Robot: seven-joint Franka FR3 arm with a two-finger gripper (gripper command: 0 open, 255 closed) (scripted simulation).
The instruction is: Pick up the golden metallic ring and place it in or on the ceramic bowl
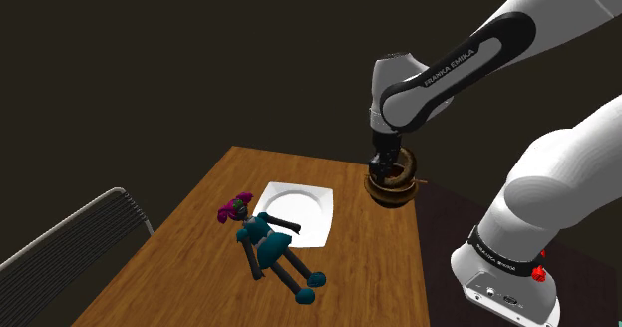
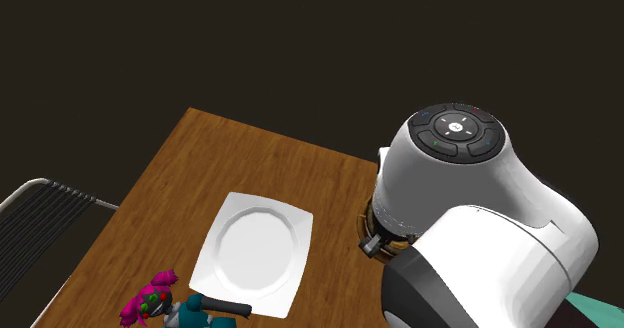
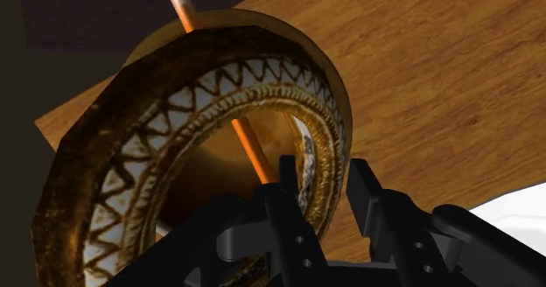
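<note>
Two black fingers (image 3: pixel 284 202) of the gripper (image 3: pixel 323 170) stand apart over the bowl (image 3: pixel 105 167) and clasp the ring's band. A stretch of the ring's patterned brown band shows through the gap between them. The ring (image 3: pixel 248 143) appears as a thick patterned hoop, and a separate thin copper-gold stick crosses the bowl's hollow and runs out past its rim. Its near end vanishes behind one finger, so I cannot tell whether it touches that finger or rests on the bowl's floor.

In the shoulder view the bowl sits at the wooden table's (image 1: pixel 199 265) edge, and the hand just above it hides most of its inside. In the second exterior view the arm's white wrist covers the bowl except for a sliver of rim.

Near the bowl, toward the shoulder view's left, lies a white square plate (image 1: pixel 299 213). On the plate's side away from the bowl, a doll (image 1: pixel 267 237) with pink hair and a teal dress overlaps the plate's edge; the second exterior view's lower border cuts it off. Well apart from the bowl, a chair (image 1: pixel 80 240) is cropped by the frame.
</note>
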